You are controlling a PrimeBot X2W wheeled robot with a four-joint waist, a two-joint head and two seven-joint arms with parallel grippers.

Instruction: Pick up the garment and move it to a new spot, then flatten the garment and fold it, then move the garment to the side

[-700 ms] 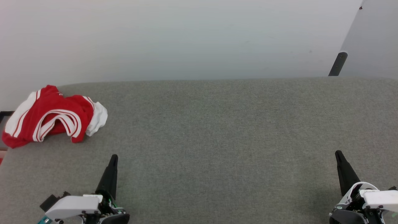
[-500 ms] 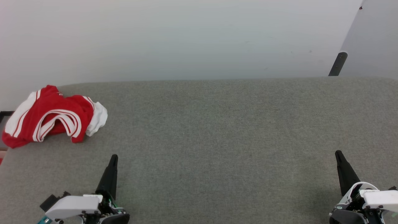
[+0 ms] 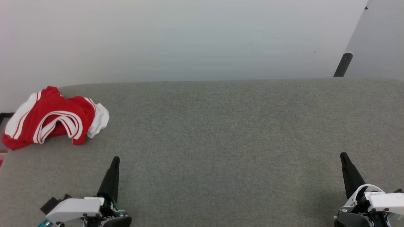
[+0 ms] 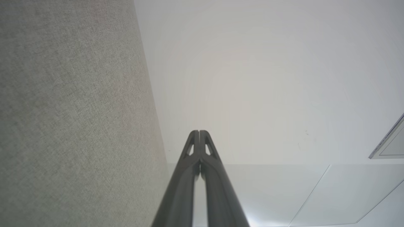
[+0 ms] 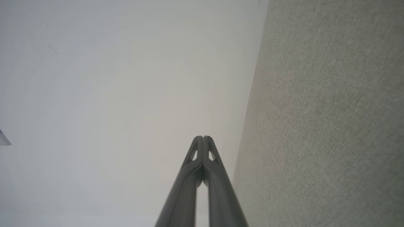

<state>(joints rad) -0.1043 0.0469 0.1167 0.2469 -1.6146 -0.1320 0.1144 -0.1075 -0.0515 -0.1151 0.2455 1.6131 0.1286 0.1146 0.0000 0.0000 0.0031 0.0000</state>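
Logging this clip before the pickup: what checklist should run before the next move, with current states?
1. Garment located, bunched at the grey surface's far left: ok.
2. Left tool open for a grasp: not ok, shut.
3. Right tool open: not ok, shut.
4. Both tools empty: ok.
5. Bare surface for a new spot: ok.
6. Garment fully on the surface: cannot tell.
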